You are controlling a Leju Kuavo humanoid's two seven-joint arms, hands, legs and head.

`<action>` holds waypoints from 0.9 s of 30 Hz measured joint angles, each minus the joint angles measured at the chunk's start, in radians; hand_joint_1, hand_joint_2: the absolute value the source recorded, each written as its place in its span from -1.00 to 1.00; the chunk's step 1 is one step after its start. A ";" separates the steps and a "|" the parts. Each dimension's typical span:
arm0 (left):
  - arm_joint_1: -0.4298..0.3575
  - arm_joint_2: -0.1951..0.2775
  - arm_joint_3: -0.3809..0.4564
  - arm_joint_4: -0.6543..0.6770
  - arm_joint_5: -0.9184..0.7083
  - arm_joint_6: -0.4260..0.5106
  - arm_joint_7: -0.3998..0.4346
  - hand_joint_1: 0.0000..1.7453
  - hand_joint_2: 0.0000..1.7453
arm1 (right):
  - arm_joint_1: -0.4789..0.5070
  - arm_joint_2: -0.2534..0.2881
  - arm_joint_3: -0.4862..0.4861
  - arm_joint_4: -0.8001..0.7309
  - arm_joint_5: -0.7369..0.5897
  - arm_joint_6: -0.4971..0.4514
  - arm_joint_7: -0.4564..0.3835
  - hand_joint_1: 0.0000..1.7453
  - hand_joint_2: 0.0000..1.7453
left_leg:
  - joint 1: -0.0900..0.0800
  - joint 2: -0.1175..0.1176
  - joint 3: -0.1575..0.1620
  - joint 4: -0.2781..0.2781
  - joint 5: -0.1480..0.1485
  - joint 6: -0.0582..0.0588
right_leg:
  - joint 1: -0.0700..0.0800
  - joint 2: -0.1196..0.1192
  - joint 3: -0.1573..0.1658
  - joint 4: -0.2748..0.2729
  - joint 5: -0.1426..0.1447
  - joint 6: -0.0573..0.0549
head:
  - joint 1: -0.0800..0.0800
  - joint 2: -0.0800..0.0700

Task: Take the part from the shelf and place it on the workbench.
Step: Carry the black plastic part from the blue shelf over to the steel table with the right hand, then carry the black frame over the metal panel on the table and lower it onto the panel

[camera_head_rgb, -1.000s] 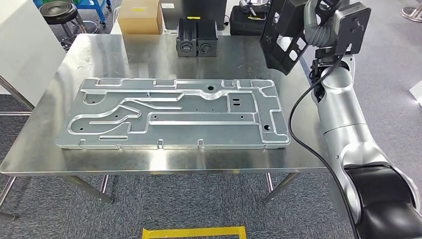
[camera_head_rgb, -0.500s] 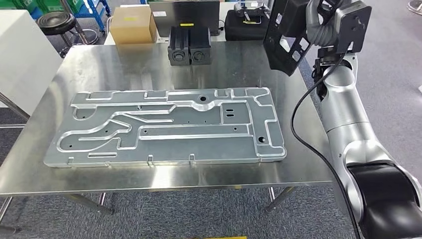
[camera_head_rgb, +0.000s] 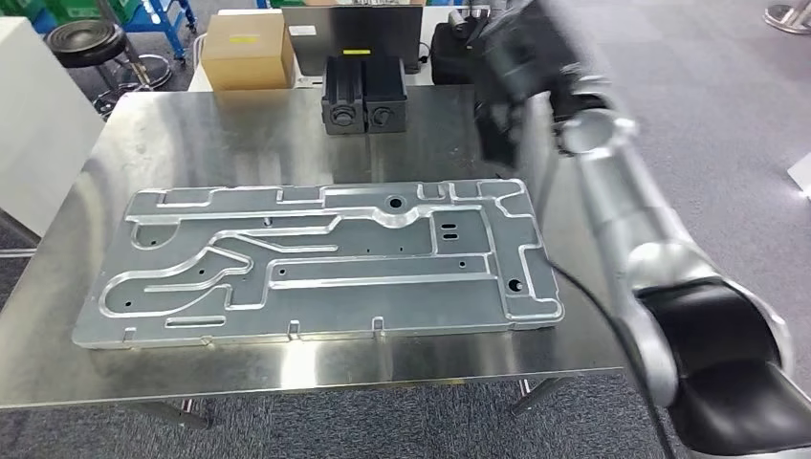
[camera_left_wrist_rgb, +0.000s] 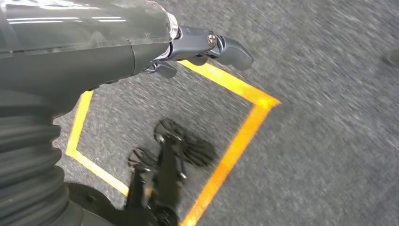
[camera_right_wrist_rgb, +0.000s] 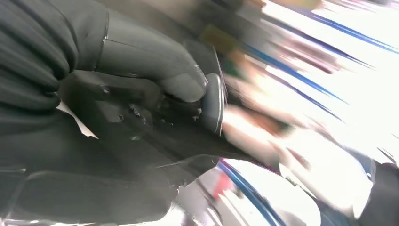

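Your right hand (camera_head_rgb: 521,72) is raised over the far right part of the steel table (camera_head_rgb: 220,143), and its picture in the head view is smeared by motion blur. It carries a black frame-like part (camera_head_rgb: 502,91), which hangs above the table surface, just past the far right corner of the big machined aluminium plate (camera_head_rgb: 316,263). In the right wrist view your thick grey thumb (camera_right_wrist_rgb: 155,66) presses onto the black part (camera_right_wrist_rgb: 141,122), so the fingers are closed around it; everything beyond the hand in that view is too blurred to read.

The aluminium plate lies flat across the middle of the table, its long side running left to right, with raised ribs and several round holes. Near the far edge of the table two black box-shaped parts (camera_head_rgb: 363,96) stand side by side, touching. Beyond that edge you see a cardboard box (camera_head_rgb: 246,48), a black case (camera_head_rgb: 454,48) and, at the far left, a round black stool (camera_head_rgb: 86,43).

Your left hand (camera_left_wrist_rgb: 202,47) hangs over grey carpet marked with yellow tape lines (camera_left_wrist_rgb: 235,141). Its dark fingers (camera_left_wrist_rgb: 233,49) stick out loosely with nothing in them.
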 joint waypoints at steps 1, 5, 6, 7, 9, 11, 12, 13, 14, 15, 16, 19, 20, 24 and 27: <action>-0.021 -0.002 -0.004 -0.002 0.006 0.000 0.011 -1.00 1.00 | -0.010 0.057 0.091 0.057 0.190 0.024 0.090 1.00 1.00 | 0.000 0.008 0.005 0.000 -0.004 0.001 | -0.003 -0.001 -0.038 0.066 -0.017 0.003 | 0.000 0.000; -0.073 -0.021 -0.015 -0.008 -0.031 -0.002 0.023 -1.00 1.00 | 0.001 0.157 0.405 0.203 0.699 0.049 0.165 1.00 1.00 | 0.008 -0.044 0.023 0.007 -0.018 -0.003 | -0.012 -0.002 -0.033 0.009 0.079 -0.002 | 0.000 0.000; -0.066 -0.026 -0.016 -0.009 -0.040 -0.002 0.023 -1.00 1.00 | 0.000 0.161 0.439 0.224 0.712 0.050 0.167 1.00 1.00 | 0.011 -0.056 0.026 0.009 -0.021 -0.008 | -0.008 -0.006 -0.009 -0.058 0.114 -0.014 | 0.000 0.000; -0.054 -0.027 -0.016 -0.011 -0.041 -0.002 0.023 -1.00 1.00 | -0.006 0.167 0.467 0.242 0.689 0.050 0.167 1.00 1.00 | 0.010 -0.062 0.025 0.010 -0.023 -0.014 | -0.003 -0.009 0.008 -0.115 0.137 -0.026 | 0.000 0.000; -0.036 -0.027 -0.016 -0.011 -0.022 -0.002 0.024 -1.00 1.00 | -0.022 0.179 0.510 0.265 0.605 0.050 0.167 1.00 1.00 | 0.010 -0.054 0.021 0.011 -0.027 -0.027 | 0.006 -0.011 0.014 -0.159 0.147 -0.040 | 0.000 0.000; -0.037 -0.025 -0.016 -0.012 0.001 -0.003 0.023 -1.00 1.00 | -0.028 0.191 0.543 0.283 0.561 0.051 0.165 1.00 1.00 | 0.011 -0.041 0.021 0.010 -0.032 -0.039 | 0.004 -0.002 0.015 -0.171 0.149 -0.040 | 0.000 0.000; -0.041 -0.026 -0.016 -0.012 0.007 -0.003 0.023 -1.00 1.00 | -0.028 0.195 0.555 0.291 0.555 0.052 0.164 1.00 1.00 | 0.010 -0.036 0.021 0.017 -0.041 -0.044 | 0.000 0.002 0.021 -0.178 0.150 -0.041 | 0.000 0.000; -0.044 -0.026 -0.016 -0.013 0.008 -0.005 0.022 -1.00 1.00 | -0.029 0.199 0.564 0.298 0.554 0.055 0.164 1.00 1.00 | 0.010 -0.032 0.012 0.042 -0.056 -0.047 | -0.003 0.003 0.028 -0.186 0.151 -0.043 | 0.000 0.000; -0.046 -0.026 -0.016 -0.013 0.007 -0.006 0.022 -1.00 1.00 | -0.031 0.203 0.573 0.305 0.554 0.061 0.165 1.00 1.00 | 0.011 -0.029 -0.009 0.090 -0.081 -0.050 | -0.006 0.004 0.035 -0.191 0.151 -0.045 | 0.000 0.000; -0.047 -0.027 -0.016 -0.013 0.006 -0.007 0.023 -1.00 1.00 | -0.033 0.206 0.581 0.313 0.555 0.069 0.166 1.00 1.00 | 0.012 -0.027 -0.042 0.157 -0.109 -0.054 | -0.005 0.006 0.037 -0.192 0.149 -0.048 | 0.000 0.000; -0.048 -0.027 -0.016 -0.013 0.005 -0.008 0.023 -1.00 1.00 | -0.034 0.209 0.589 0.320 0.558 0.079 0.167 1.00 1.00 | 0.014 -0.026 -0.080 0.226 -0.134 -0.057 | -0.003 0.007 0.039 -0.191 0.147 -0.050 | -0.001 0.000; -0.048 -0.027 -0.016 -0.013 0.005 -0.008 0.022 -1.00 1.00 | -0.033 0.219 0.608 0.340 0.569 0.116 0.169 1.00 1.00 | 0.017 -0.023 -0.118 0.268 -0.110 -0.065 | -0.003 0.012 0.043 -0.183 0.137 -0.047 | -0.001 0.000; -0.047 -0.027 -0.015 -0.013 0.006 -0.008 0.020 -1.00 1.00 | -0.034 0.223 0.613 0.343 0.573 0.128 0.169 1.00 1.00 | 0.020 -0.022 -0.093 0.206 -0.069 -0.066 | -0.004 0.013 0.045 -0.178 0.131 -0.044 | -0.001 0.000; -0.045 -0.028 -0.013 -0.013 0.008 -0.020 0.004 -1.00 1.00 | -0.037 0.242 0.623 0.354 0.585 0.160 0.168 1.00 1.00 | 0.018 -0.021 -0.016 0.036 -0.014 -0.052 | 0.003 0.018 0.042 -0.158 0.114 -0.026 | 0.000 0.000; -0.042 -0.031 -0.012 -0.013 0.008 -0.027 -0.009 -1.00 1.00 | -0.041 0.254 0.632 0.358 0.590 0.167 0.168 1.00 1.00 | 0.018 -0.019 -0.012 0.034 -0.017 -0.031 | 0.003 0.019 0.039 -0.149 0.103 -0.014 | 0.000 0.000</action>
